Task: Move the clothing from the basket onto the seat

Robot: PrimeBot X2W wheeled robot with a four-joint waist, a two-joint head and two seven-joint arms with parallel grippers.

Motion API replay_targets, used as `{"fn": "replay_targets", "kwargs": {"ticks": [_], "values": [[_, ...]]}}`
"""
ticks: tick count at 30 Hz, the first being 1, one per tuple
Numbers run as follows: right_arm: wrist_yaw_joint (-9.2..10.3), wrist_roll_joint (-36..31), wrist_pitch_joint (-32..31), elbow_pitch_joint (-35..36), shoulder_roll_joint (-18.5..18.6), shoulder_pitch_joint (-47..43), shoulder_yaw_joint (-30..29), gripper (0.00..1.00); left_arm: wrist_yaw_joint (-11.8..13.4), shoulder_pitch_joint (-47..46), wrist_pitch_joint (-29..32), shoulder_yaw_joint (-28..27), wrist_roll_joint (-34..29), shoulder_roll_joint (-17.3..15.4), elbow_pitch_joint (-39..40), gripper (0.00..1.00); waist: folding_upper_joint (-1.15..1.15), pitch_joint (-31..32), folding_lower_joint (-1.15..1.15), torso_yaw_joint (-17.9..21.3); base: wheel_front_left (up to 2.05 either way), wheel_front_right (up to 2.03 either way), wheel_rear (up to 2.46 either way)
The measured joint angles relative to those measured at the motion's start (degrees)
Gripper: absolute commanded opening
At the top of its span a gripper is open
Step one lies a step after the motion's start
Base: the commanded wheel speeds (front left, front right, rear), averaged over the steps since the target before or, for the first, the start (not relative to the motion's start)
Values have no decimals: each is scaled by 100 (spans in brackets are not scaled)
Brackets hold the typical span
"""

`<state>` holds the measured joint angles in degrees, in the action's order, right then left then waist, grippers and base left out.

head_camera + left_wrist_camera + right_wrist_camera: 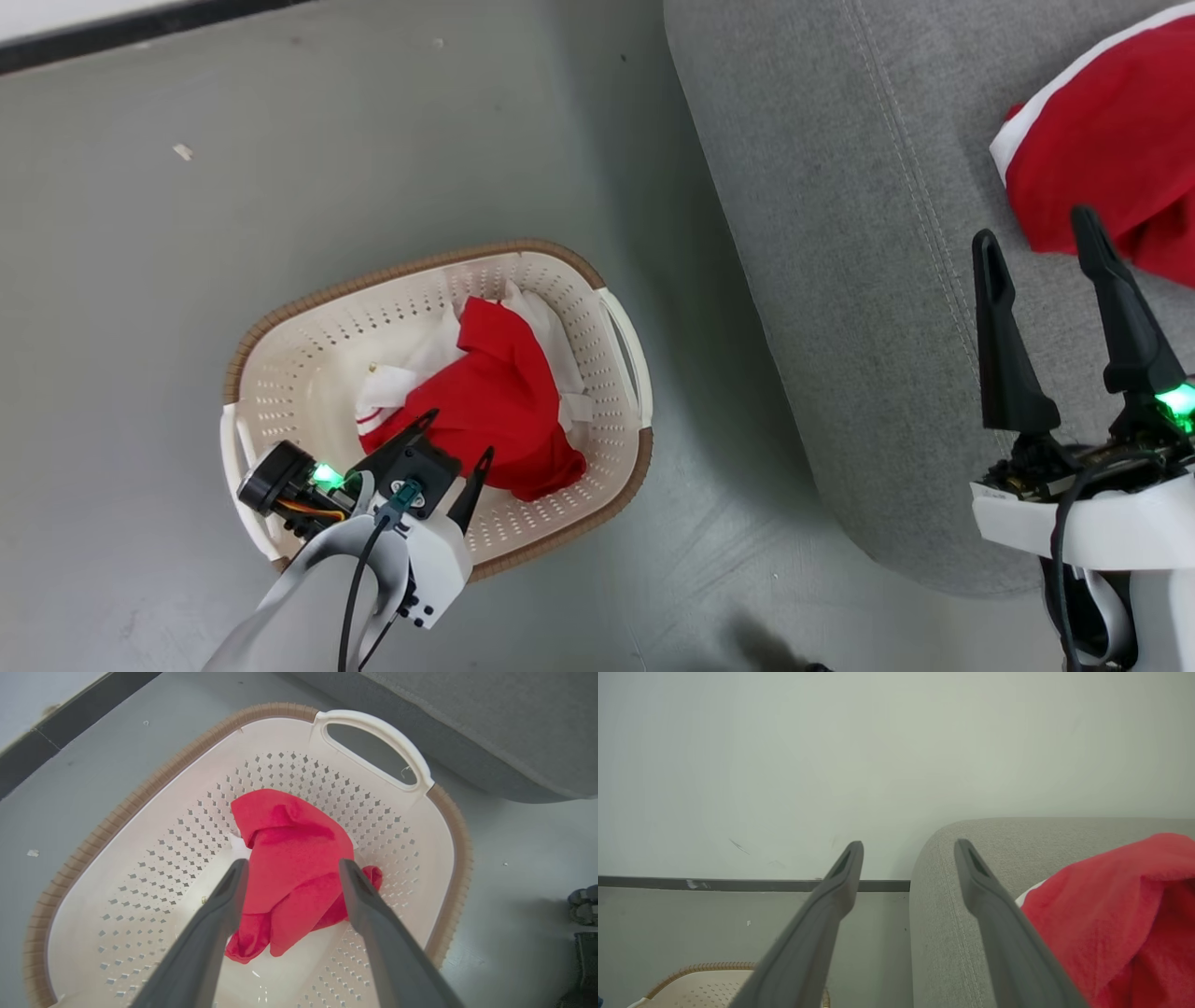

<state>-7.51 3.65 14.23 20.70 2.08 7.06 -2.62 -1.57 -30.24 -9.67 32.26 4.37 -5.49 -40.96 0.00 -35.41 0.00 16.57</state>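
A crumpled red and white garment (485, 392) (292, 858) lies inside the cream basket (289, 364) (140, 858) on the floor. My left gripper (457, 434) (292, 865) hovers open over the basket, its fingers on either side of the red cloth and nothing between them. Another red garment with white trim (1111, 149) (1111, 914) rests on the grey seat (840, 233) (943, 914). My right gripper (1036, 229) (908, 845) stands open above the seat, just left of that garment and holding nothing.
The basket sits on grey floor (280, 159) a short way left of the seat's rounded edge. A pale wall with a dark skirting strip (738, 885) runs behind. A basket handle (373, 746) faces the seat.
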Motion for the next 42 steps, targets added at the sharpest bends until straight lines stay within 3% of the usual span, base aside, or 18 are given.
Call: {"fn": "replay_targets", "kwargs": {"ticks": [39, 40, 41, 42], "values": [[0, 354, 41, -83, 1, 1109, 209, 100, 300, -1135, -244, -168, -136, -180, -1252, 100, 0, -1460, 0, 671, 0, 0, 0], [0, 354, 41, -88, 1, 1109, 211, 100, 300, -1161, -244, -168, -136, -179, -1280, 80, 0, -1481, 0, 678, 0, 0, 0], [0, 354, 41, -90, 1, 1110, 209, 100, 300, -1179, -246, -168, -136, -179, -1302, 48, 0, -1501, 0, 684, 0, 0, 0], [0, 354, 41, -94, 1, 1112, 209, 100, 300, -1191, -250, -168, -136, -176, -1328, 36, 0, -1521, 0, 689, 0, 0, 0]]}}
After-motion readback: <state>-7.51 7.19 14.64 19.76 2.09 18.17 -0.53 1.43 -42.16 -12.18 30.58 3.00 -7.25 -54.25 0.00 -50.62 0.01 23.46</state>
